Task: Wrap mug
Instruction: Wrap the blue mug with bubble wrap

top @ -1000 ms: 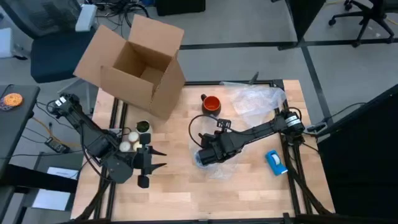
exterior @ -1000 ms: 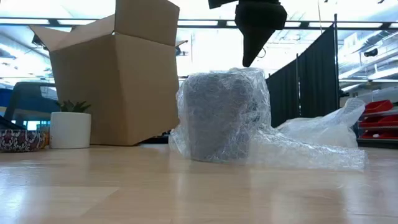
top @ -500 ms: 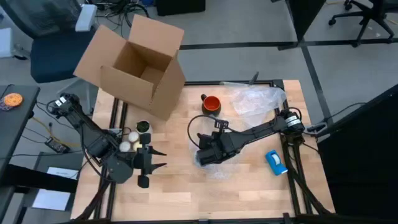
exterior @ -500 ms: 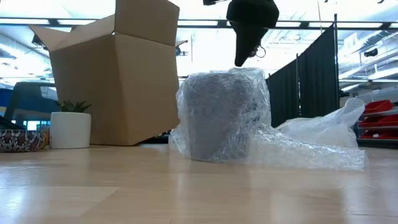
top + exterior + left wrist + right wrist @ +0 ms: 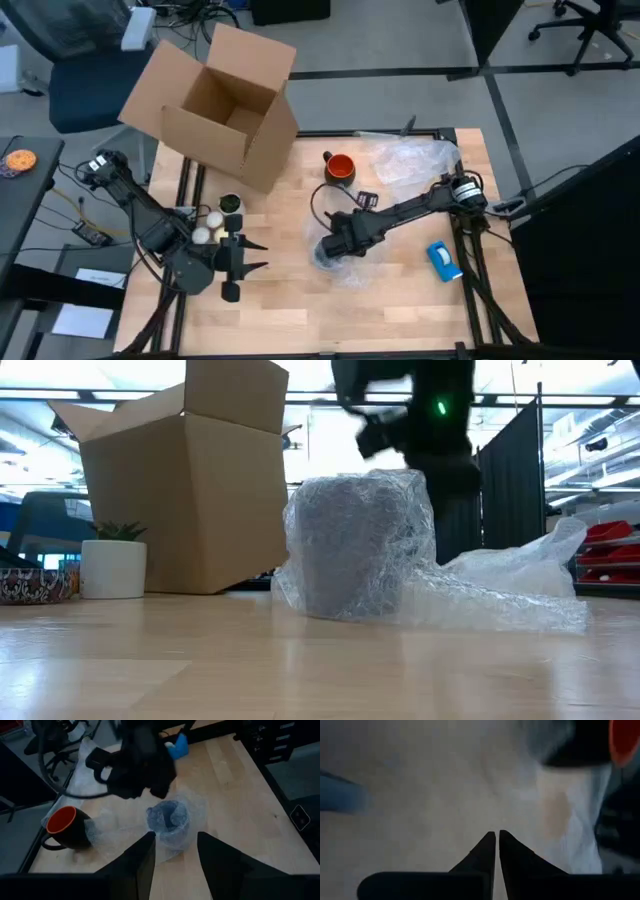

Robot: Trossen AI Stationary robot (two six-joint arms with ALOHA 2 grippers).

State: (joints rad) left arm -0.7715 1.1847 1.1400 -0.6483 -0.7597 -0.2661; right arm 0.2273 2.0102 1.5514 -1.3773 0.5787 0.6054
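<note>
the mug (image 5: 339, 168) stands bare at the table's 12 o'clock, apart from the bubble-wrapped bundle (image 5: 330, 254) at centre, where a dark grey cup shows through. the right gripper (image 5: 333, 245) hangs over the bundle with its fingers (image 5: 490, 851) pressed together, holding nothing. the left gripper (image 5: 250, 255) waits at 9 o'clock, fingers spread. a box (image 5: 215, 105) sits at 11 o'clock.

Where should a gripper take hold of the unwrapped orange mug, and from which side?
Probably by the rim, coming straight down. The mug stands upright with its mouth open, and its wall is thin enough for one finger inside and one outside. Its handle points toward the box, so take the rim away from it.
</note>
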